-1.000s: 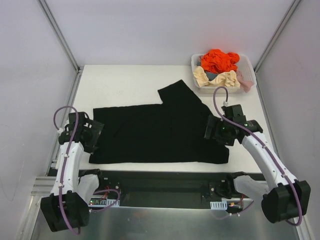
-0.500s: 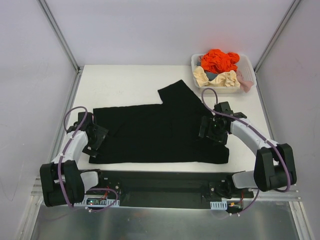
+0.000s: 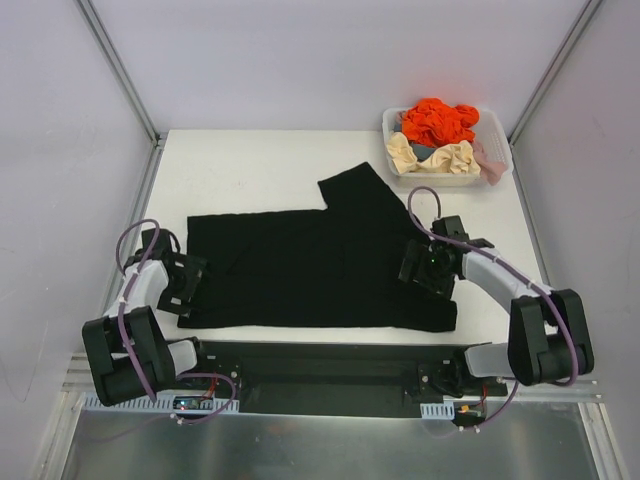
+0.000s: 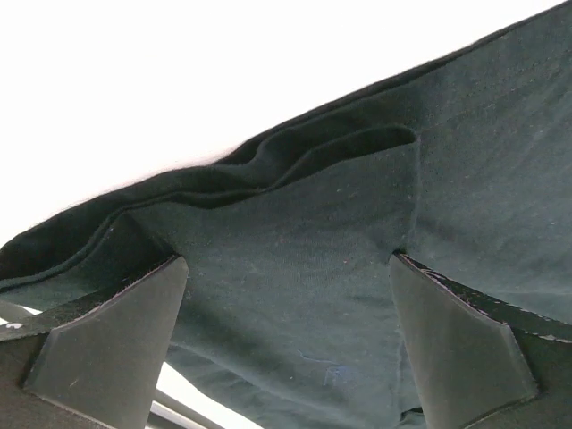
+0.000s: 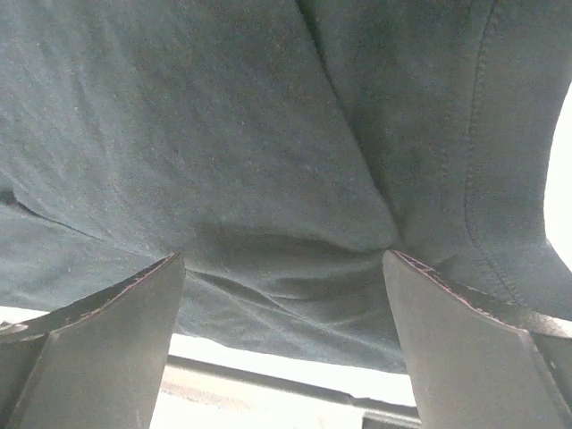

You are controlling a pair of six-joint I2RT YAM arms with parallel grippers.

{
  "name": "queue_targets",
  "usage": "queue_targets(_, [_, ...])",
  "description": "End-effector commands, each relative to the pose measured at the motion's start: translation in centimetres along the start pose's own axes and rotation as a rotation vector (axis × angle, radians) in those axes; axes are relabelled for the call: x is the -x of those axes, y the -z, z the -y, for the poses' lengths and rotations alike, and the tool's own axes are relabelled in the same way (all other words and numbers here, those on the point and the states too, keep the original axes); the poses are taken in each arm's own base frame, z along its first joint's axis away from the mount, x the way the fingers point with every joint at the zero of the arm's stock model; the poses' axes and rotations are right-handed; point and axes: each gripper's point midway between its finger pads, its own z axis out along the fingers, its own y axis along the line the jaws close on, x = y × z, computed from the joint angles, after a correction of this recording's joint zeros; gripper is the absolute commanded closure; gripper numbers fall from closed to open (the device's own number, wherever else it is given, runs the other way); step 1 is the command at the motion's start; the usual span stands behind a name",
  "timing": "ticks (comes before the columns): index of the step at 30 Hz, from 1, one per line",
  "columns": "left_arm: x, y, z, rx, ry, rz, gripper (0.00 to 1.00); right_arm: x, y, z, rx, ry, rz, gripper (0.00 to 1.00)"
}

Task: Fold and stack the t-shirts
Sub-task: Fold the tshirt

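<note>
Left fingers: the pads (image 4: 105, 350) of the left gripper (image 4: 286, 335) were seen spread wide, with nothing pinched; dark cloth lay across the gap between them.
Right fingers: the pads (image 5: 98, 344) of the right gripper (image 5: 286, 344) were likewise held apart, with a puckered ridge of cloth in the gap; no clamp on it was seen.
Left contact zone: layered edges of the black t-shirt (image 3: 310, 265) were recorded just ahead of the left gripper, at the shirt's left end; these were judged to be the hem.
Right contact zone: the right gripper was set low over the shirt's right end.
Shirt position: it was laid out flat on the table (image 3: 250, 165), long axis left to right, with one sleeve (image 3: 360, 190) pointing toward the far side.
Fold state: the shirt was already folded in half lengthwise.
Bin: a white bin (image 3: 445, 180) was noted at the far right corner, with bunched garments (image 3: 437, 122) in orange, cream and pink in it, none folded.
Stack: none was seen on the table.
Progress (judged): early; the first shirt was folded in half and both grippers were placed at its ends, apparently for the next fold.
Remaining (judged): folding of this shirt, then unloading, folding and stacking of everything in the bin.
</note>
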Motion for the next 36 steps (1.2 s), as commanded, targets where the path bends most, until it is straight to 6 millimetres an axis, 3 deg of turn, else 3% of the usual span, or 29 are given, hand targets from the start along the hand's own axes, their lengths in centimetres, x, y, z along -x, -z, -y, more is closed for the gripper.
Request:
queue_targets(1, [-1.3, -1.0, -5.6, 0.175, 0.005, -0.005, 0.01, -4.1, 1.0, 1.4, -0.028, -0.076, -0.085, 0.03])
queue_targets(4, [-1.3, -0.1, -6.7, 0.189, 0.015, 0.020, 0.01, -4.1, 2.4, 1.7, -0.043, -0.050, -0.042, 0.03])
queue_targets(6, [-0.9, 0.8, -6.3, 0.148, 0.020, 0.051, 0.01, -3.1, 3.6, 1.0, -0.012, -0.020, 0.009, 0.03])
queue_targets(11, [0.8, 4.8, -2.5, -0.055, 0.003, 0.137, 0.01, 1.2, 6.8, -1.4, 0.033, 0.127, 0.142, 0.03])
queue_targets(12, [1.1, 5.6, -1.8, -0.088, -0.012, 0.153, 0.01, 3.0, 8.0, -2.8, 0.064, 0.158, 0.203, 0.03])
queue_targets(14, [2.2, 7.9, 0.2, -0.168, -0.029, 0.199, 0.01, 4.7, 8.6, -4.2, 0.074, 0.207, 0.256, 0.03])
queue_targets(16, [3.5, 10.1, 2.0, -0.219, -0.052, 0.247, 0.01, 6.9, 10.1, -6.7, 0.098, 0.306, 0.330, 0.03])
queue_targets(18, [4.4, 10.8, 3.2, -0.214, -0.082, 0.258, 0.01, 8.4, 9.6, -8.0, 0.066, 0.388, 0.335, 0.03])
queue_targets(19, [4.8, 12.0, 4.6, -0.242, -0.101, 0.269, 0.01, 10.5, 11.2, -10.0, 0.061, 0.419, 0.404, 0.03])
queue_targets(20, [4.9, 11.6, 5.4, -0.216, -0.117, 0.249, 0.01, 11.4, 10.0, -10.4, 0.030, 0.444, 0.383, 0.03])
queue_targets(22, [4.4, 12.6, 8.3, -0.243, -0.198, 0.248, 0.01, 14.3, 11.4, -13.7, 0.067, 0.481, 0.451, 0.03])
queue_targets(23, [4.3, 11.5, 9.1, -0.195, -0.227, 0.233, 0.01, 15.3, 9.8, -14.5, 0.054, 0.489, 0.426, 0.03])
queue_targets(24, [4.8, 12.2, 10.6, -0.205, -0.244, 0.254, 0.01, 16.2, 9.5, -15.3, 0.058, 0.492, 0.426, 0.03])
queue_targets(25, [4.5, 10.9, 11.3, -0.164, -0.268, 0.230, 0.01, 18.2, 9.1, -16.9, 0.062, 0.500, 0.442, 0.03])
queue_targets(27, [5.4, 11.1, 13.0, -0.162, -0.264, 0.242, 0.01, 19.9, 8.3, -18.3, 0.064, 0.515, 0.447, 0.03])
queue_targets(28, [6.1, 10.1, 13.2, -0.116, -0.263, 0.255, 0.01, 21.2, 6.2, -18.4, 0.020, 0.524, 0.436, 0.03])
queue_targets(29, [6.6, 9.8, 13.6, -0.102, -0.261, 0.266, 0.01, 23.1, 7.1, -20.2, 0.041, 0.535, 0.484, 0.03])
queue_targets(30, [7.4, 10.2, 14.4, -0.104, -0.254, 0.290, 0.01, 23.9, 6.8, -20.9, 0.041, 0.548, 0.486, 0.03])
queue_targets(31, [8.0, 9.2, 14.6, -0.064, -0.253, 0.304, 0.02, 24.4, 3.5, -20.9, 0.015, 0.553, 0.435, 0.03])
queue_targets(32, [8.4, 9.0, 15.0, -0.055, -0.252, 0.314, 0.02, 26.4, 5.4, -23.3, 0.050, 0.573, 0.501, 0.03])
queue_targets(33, [8.9, 9.4, 15.9, -0.064, -0.260, 0.326, 0.02, 26.8, 4.5, -23.3, 0.040, 0.580, 0.483, 0.03])
queue_targets(34, [9.1, 8.5, 16.1, -0.038, -0.266, 0.323, 0.02, 27.4, 1.5, -23.1, 0.017, 0.585, 0.452, 0.03])
queue_targets(36, [9.9, 8.4, 17.1, -0.034, -0.271, 0.343, 0.02, 29.0, 1.6, -24.7, 0.044, 0.611, 0.503, 0.03])
